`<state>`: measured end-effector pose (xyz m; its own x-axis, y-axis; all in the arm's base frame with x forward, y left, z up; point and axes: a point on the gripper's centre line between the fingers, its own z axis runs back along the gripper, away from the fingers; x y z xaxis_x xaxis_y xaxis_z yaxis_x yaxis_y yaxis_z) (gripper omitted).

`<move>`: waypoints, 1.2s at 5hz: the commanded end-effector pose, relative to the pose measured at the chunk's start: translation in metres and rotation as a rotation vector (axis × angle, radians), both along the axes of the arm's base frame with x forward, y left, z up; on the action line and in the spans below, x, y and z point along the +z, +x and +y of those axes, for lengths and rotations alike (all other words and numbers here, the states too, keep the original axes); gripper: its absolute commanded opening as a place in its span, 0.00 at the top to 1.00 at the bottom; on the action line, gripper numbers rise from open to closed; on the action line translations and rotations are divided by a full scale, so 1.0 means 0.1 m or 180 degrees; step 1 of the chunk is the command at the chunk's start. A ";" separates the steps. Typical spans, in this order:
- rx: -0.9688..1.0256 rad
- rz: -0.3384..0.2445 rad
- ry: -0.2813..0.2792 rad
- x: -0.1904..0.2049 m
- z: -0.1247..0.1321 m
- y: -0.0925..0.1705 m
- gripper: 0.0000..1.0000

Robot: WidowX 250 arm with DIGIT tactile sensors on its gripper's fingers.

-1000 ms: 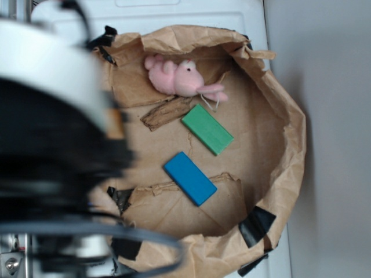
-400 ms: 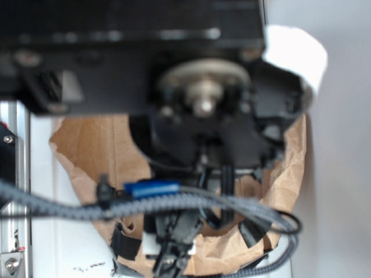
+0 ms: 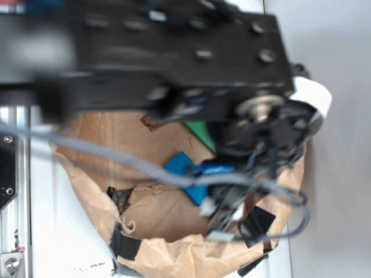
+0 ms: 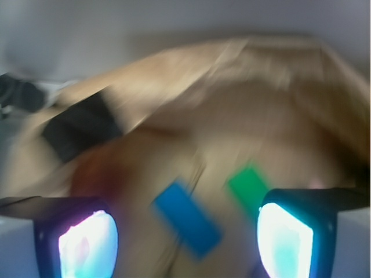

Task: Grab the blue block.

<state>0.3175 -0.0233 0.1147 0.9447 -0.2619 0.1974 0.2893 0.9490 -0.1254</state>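
Blue block [image 4: 186, 219] flat; long axis diagonal, between spread tool [image 4: 185, 237] fingers.

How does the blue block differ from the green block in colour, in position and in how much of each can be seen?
The blue block is bright blue; the green block is green. In the wrist view the blue block lies nearer the camera, between the gripper fingers, while the green block sits farther back, toward the right finger. In the exterior view the arm hides most of the green block and less of the blue one. Both are flat slabs lying on the brown paper.
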 end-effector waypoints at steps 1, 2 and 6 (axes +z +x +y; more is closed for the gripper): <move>-0.0104 -0.0115 0.0021 0.00 0.01 0.15 0.00; -0.0104 -0.0115 0.0021 0.00 0.01 0.15 0.00; -0.0661 -0.0121 -0.0071 -0.16 0.26 0.08 0.00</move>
<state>0.3186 -0.0010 0.0855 0.8675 -0.4555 0.1998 0.4879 0.8574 -0.1636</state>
